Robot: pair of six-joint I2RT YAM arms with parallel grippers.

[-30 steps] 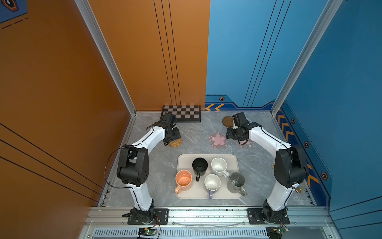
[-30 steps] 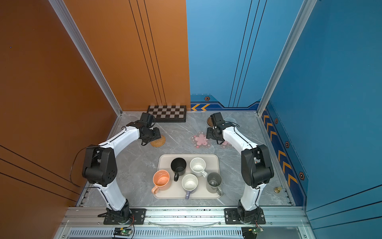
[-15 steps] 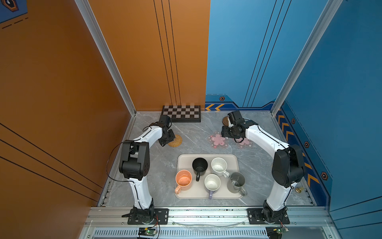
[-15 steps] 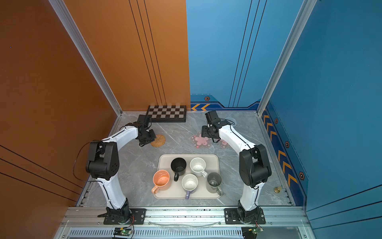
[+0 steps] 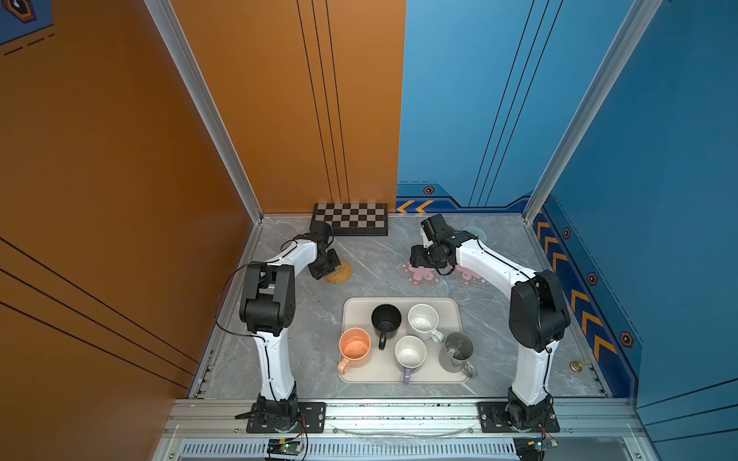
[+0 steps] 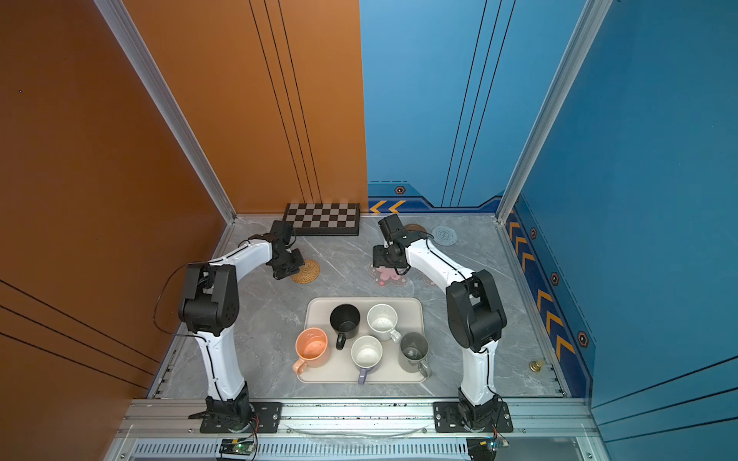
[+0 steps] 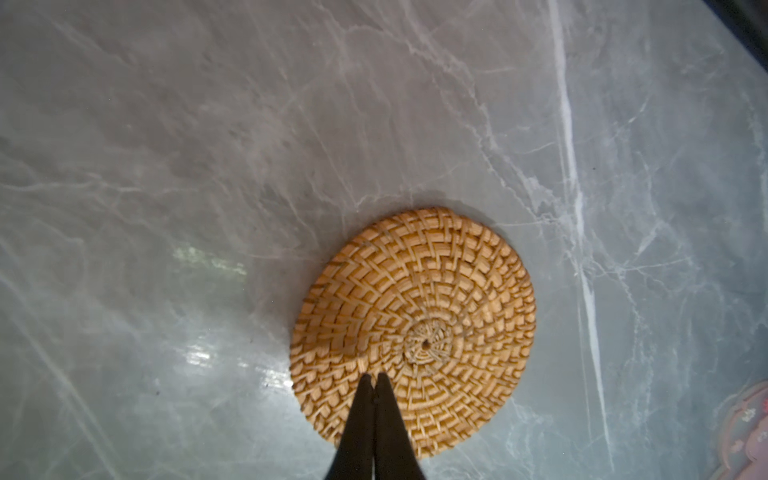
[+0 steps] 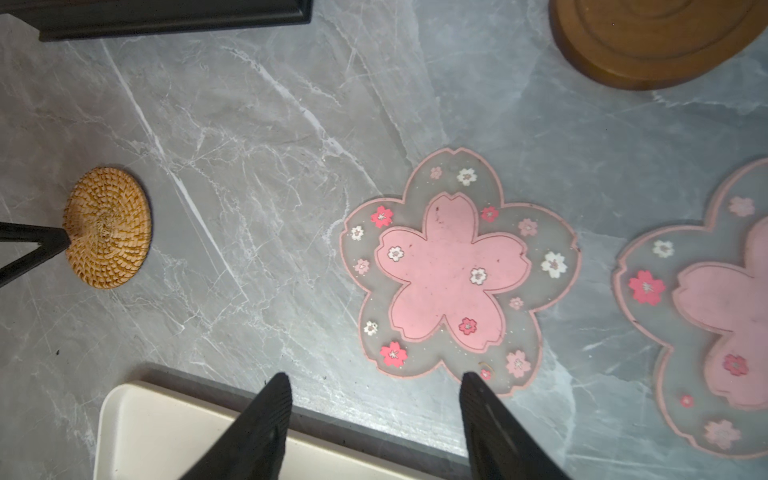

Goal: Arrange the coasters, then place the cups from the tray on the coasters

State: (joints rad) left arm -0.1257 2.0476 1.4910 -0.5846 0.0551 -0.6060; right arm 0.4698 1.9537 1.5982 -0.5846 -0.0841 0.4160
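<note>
The round rattan coaster (image 7: 415, 328) lies flat on the marble at the back left, seen in both top views (image 5: 339, 272) (image 6: 306, 271). My left gripper (image 7: 372, 376) is shut, its joined tips down on the coaster's top face with nothing between them. My right gripper (image 8: 374, 376) hangs open over the gap between a pink blossom coaster (image 8: 453, 270) and the tray (image 5: 399, 379). A second pink blossom coaster (image 8: 715, 307) lies beside the first. The brown wooden coaster (image 8: 656, 37) and grey-blue woven coaster (image 5: 473, 232) sit at the back. The tray holds black (image 5: 386, 319), white speckled (image 5: 423, 321), peach (image 5: 354, 347), lavender (image 5: 410, 351) and grey (image 5: 458, 351) cups.
A black-and-white chessboard (image 5: 351, 218) lies against the back wall, just behind the left arm. A small brass object (image 5: 576, 365) sits near the front right wall. Orange and blue walls close in the marble floor on three sides.
The left gripper has closed its jaws over the rattan coaster. The right gripper has moved leftward from the back right to above the blossom coaster, staying open.
</note>
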